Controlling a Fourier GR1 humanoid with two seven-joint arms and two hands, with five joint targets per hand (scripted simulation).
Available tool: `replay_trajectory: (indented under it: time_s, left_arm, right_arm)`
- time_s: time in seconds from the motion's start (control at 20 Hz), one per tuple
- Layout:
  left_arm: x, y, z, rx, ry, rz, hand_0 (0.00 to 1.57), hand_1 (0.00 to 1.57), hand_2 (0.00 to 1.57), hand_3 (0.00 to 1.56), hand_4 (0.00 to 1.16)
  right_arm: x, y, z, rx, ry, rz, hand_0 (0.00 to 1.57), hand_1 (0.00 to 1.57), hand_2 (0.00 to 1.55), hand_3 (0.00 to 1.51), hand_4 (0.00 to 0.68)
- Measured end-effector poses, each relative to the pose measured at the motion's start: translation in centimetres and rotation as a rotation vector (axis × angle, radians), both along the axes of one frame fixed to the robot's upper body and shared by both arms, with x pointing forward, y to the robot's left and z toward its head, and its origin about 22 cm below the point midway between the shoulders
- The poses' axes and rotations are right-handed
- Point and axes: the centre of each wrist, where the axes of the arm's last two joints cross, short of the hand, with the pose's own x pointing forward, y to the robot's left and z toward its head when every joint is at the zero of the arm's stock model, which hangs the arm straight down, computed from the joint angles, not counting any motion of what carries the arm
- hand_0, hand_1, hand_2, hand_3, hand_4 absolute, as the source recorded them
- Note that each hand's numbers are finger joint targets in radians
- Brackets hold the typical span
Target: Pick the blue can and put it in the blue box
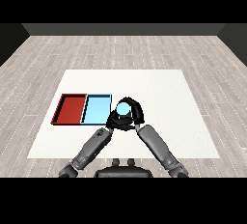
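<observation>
The blue can shows its light blue top just right of the light blue tray, over the white table. My right hand is curled round the can from the right and over its far side. My left hand sits close against the can's near left side, at the tray's right edge. Most of the can's body is hidden by the two hands, and I cannot tell whether it rests on the table or is lifted.
A red tray lies directly left of the light blue tray, sharing a wall with it. The white table stretches out to the right and beyond the hands; wooden floor surrounds it.
</observation>
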Motion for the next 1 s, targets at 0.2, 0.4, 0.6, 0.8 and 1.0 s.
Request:
replay_trajectory:
  time_s: [0.2, 0.4, 0.6, 0.8, 1.0]
  left_arm:
    - [0.9, -0.4, -0.2, 0.041, 0.015, 0.037, 0.0, 0.0, 0.1, 0.0, 0.6]
    - [0.5, -0.8, -0.4, -0.011, 0.044, 0.085, 1.57, 1.57, 1.53, 1.32, 0.67]
    - [0.5, -0.9, -1.0, -0.08, 0.047, 0.093, 1.57, 1.57, 1.57, 1.52, 0.93]
    - [1.0, -0.6, -1.6, -0.111, 0.017, 0.102, 1.57, 1.57, 1.57, 1.51, 1.03]
    - [1.3, -0.6, -2.1, -0.109, -0.01, 0.121, 1.57, 1.57, 1.57, 1.54, 1.06]
  right_arm:
    - [0.1, 0.3, -0.2, 0.032, 0.002, 0.014, 1.47, 1.47, 1.45, 1.39, 0.607]
    - [0.4, 0.6, -0.4, 0.069, -0.003, 0.019, 1.46, 1.46, 1.44, 1.39, 0.621]
    - [0.1, 0.6, -0.1, 0.094, -0.005, 0.016, 1.46, 1.46, 1.44, 1.4, 0.627]
    - [0.0, 1.1, -0.1, 0.105, 0.006, 0.017, 1.42, 1.42, 1.44, 1.39, 0.598]
    - [0.1, 1.0, -0.6, 0.13, 0.016, 0.035, 1.16, 1.16, 1.24, 1.1, 0.397]
